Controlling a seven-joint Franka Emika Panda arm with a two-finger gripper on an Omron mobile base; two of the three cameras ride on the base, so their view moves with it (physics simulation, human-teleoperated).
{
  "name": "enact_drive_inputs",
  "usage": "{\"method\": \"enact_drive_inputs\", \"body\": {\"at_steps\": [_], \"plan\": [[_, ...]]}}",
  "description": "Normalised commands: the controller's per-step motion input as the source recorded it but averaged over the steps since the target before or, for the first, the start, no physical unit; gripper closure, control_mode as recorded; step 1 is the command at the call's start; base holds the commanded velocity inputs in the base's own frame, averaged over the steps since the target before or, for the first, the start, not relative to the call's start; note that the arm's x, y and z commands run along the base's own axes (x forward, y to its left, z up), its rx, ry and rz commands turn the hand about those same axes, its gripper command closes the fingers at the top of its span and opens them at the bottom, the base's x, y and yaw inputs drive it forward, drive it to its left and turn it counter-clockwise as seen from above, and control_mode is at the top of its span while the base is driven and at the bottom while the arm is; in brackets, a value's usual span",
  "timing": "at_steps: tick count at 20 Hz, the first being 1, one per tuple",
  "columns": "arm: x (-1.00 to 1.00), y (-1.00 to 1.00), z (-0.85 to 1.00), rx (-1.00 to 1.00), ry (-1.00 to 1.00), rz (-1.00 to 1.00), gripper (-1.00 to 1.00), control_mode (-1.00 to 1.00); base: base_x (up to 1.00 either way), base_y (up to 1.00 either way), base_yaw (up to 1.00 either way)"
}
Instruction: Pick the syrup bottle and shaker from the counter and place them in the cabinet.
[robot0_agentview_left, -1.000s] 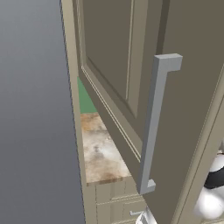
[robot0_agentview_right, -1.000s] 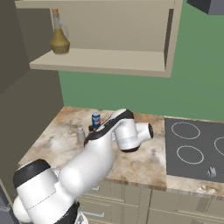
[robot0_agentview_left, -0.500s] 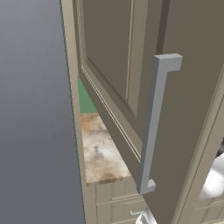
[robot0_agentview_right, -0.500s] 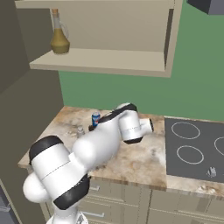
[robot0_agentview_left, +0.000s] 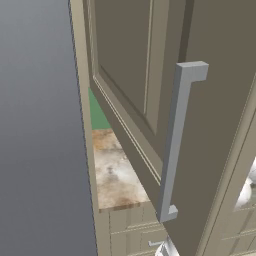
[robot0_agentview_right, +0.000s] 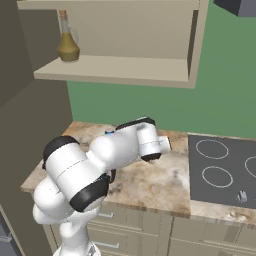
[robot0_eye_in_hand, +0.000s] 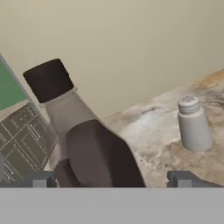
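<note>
In the hand view a dark syrup bottle (robot0_eye_in_hand: 94, 153) with a black cap and grey neck leans up to the left. Its body sits between the spread fingertips of my gripper (robot0_eye_in_hand: 113, 179), which is open, and neither fingertip touches it. The small grey shaker (robot0_eye_in_hand: 194, 127) stands on the mottled counter (robot0_eye_in_hand: 148, 127) to the right of the bottle, clear of the right fingertip (robot0_eye_in_hand: 183, 178). From the right base view my arm (robot0_agentview_right: 125, 150) bends low over the counter (robot0_agentview_right: 155, 182) and covers both things. The cabinet door (robot0_agentview_left: 130, 65) with its grey bar handle (robot0_agentview_left: 175, 145) hangs open, and the shelf (robot0_agentview_right: 115, 70) is exposed.
An amber bottle (robot0_agentview_right: 67, 44) stands on the left of the shelf. A black cooktop (robot0_agentview_right: 225, 170) lies at the counter's right. Distant cabinet fronts show just left of the syrup bottle. A grey panel (robot0_agentview_left: 40, 125) stands on the left, and drawer fronts (robot0_agentview_right: 130, 225) run below the counter.
My arm has folded up and swung over the left part of the counter, so it now covers the shaker and the blue-topped thing. The cabinet door and the amber bottle have not moved.
</note>
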Motion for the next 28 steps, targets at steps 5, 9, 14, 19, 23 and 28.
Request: {"method": "enact_drive_inputs", "body": {"at_steps": [5, 9, 14, 19, 23, 28], "plan": [[0.00, 0.27, -0.10, 0.01, 0.00, 0.05, 1.00, -1.00, 0.00, 0.00, 0.00], [0.00, 0.00, 0.00, 0.00, 0.00, 0.00, 1.00, -1.00, 0.00, 0.00, 0.00], [-0.02, 0.00, 0.28, 0.01, -0.01, -0.08, 1.00, -1.00, 0.00, 0.00, 0.00], [-0.15, -0.01, 0.89, 0.06, -0.14, -0.17, 1.00, -1.00, 0.00, 0.00, 0.00], [-0.20, -0.04, 1.00, 0.04, -0.15, -0.18, 1.00, -1.00, 0.00, 0.00, 0.00], [-0.32, 0.01, 1.00, 0.00, -0.17, -0.17, 1.00, -1.00, 0.00, 0.00, 0.00]]}}
